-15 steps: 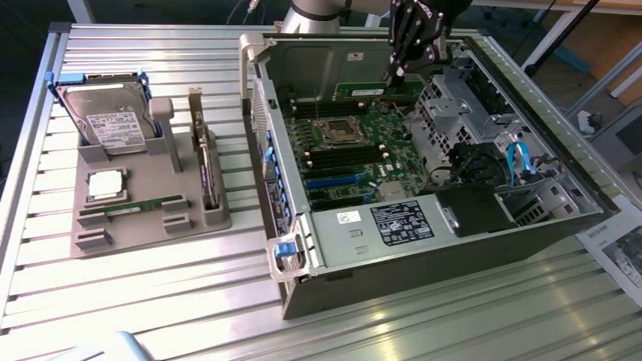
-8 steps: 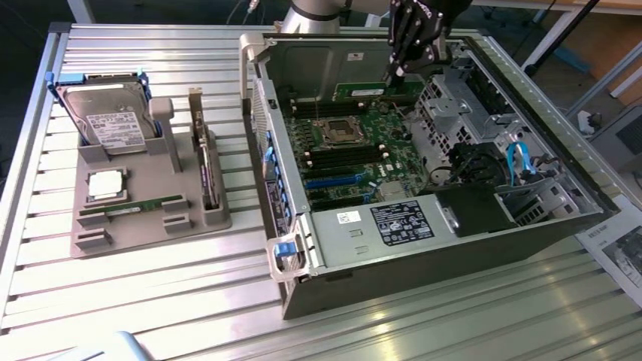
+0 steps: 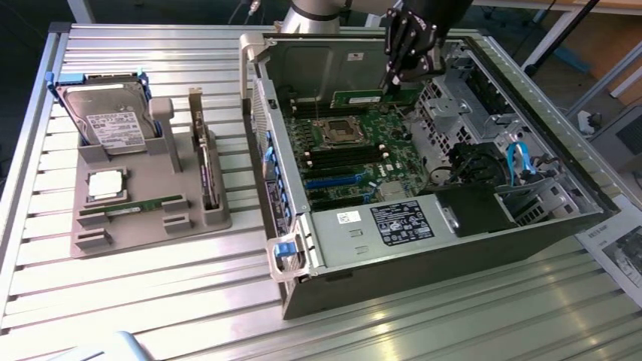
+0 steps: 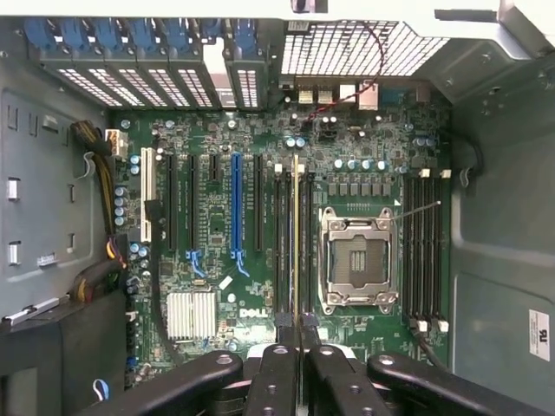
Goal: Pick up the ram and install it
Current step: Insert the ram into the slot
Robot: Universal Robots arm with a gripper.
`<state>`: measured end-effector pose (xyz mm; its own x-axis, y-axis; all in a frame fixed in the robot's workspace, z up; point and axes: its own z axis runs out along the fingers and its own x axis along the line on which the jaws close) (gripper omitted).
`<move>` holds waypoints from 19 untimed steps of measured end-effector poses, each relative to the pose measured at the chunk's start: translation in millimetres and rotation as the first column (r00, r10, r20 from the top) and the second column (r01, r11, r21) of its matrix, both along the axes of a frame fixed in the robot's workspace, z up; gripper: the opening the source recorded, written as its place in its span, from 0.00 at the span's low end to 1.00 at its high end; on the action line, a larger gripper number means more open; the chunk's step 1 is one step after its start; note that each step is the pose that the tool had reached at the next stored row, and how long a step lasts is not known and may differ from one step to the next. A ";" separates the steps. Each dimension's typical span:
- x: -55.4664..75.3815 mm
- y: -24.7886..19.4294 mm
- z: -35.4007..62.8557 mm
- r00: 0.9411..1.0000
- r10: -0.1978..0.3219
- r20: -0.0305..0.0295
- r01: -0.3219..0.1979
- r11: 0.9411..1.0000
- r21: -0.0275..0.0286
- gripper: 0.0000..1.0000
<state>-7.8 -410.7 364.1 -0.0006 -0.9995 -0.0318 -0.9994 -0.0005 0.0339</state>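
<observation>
A slatted metal table (image 3: 150,301) fills the room's middle, and on it lies an open computer case (image 3: 422,263) with its motherboard (image 3: 361,150) facing up. Towards the exterior view's left stands a grey holder (image 3: 140,229) carrying a hard drive (image 3: 110,120), a silver processor chip (image 3: 105,184), an upright expansion card (image 3: 206,173) and a second memory stick (image 3: 131,205) lying flat. The arm reaches down into the case, and its gripper (image 4: 297,325) is nearly closed, pinching the ram (image 4: 296,234) on edge between its fingertips. The ram hangs over the motherboard, lined up along the black memory slots (image 4: 282,243) just beside the empty processor socket (image 4: 357,260). I can't tell whether its lower edge touches a slot.
</observation>
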 end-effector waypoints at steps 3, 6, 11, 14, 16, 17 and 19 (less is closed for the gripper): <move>0.0 0.0 -8.5 1.000 0.000 0.000 0.000 1.000 0.000 0.12; 0.0 0.0 -18.8 1.000 0.000 0.000 0.000 1.000 0.000 0.12; 0.0 0.0 -31.3 1.000 0.000 0.000 0.000 1.000 0.000 0.12; 0.0 0.0 -41.4 1.000 0.000 0.000 0.000 1.000 0.000 0.12; -0.1 0.0 -47.8 1.000 0.000 0.000 0.000 1.000 0.000 0.12; -0.2 0.0 -49.5 1.000 0.000 0.000 0.000 1.000 0.000 0.12; -0.2 0.0 -53.2 1.000 0.000 0.000 0.000 1.000 0.000 0.12</move>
<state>-8.1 -410.7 310.9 -0.0006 -0.9995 -0.0318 -0.9994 -0.0005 0.0338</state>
